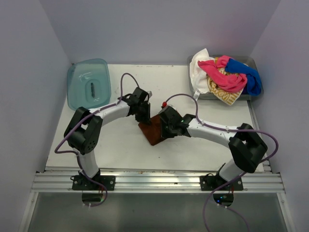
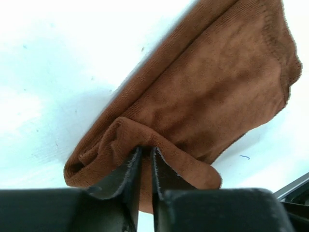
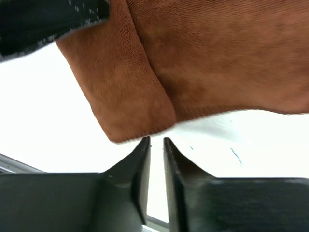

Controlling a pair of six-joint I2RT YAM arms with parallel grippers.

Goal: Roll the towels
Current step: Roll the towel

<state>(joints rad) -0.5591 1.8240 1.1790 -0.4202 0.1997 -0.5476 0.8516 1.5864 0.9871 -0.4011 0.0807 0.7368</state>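
Our overhead view has both wrists crowding the rust-brown towel (image 1: pixel 153 133). The left gripper (image 2: pixel 146 151) sits narrow at its fold, grip unclear; the right gripper (image 3: pixel 155 140) is narrow and empty beside its edge. A teal tray (image 1: pixel 88 83) lies beyond-left of it, heaped towels (image 1: pixel 224 77) beyond-right.

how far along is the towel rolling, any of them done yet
Done: no rolled towel shows. In hand: the brown towel lies folded over mid-table, the left gripper at its fold, the right gripper slightly open just off its edge. To do: rolling it, then the pink towel, blue towel and others heaped in the grey bin.
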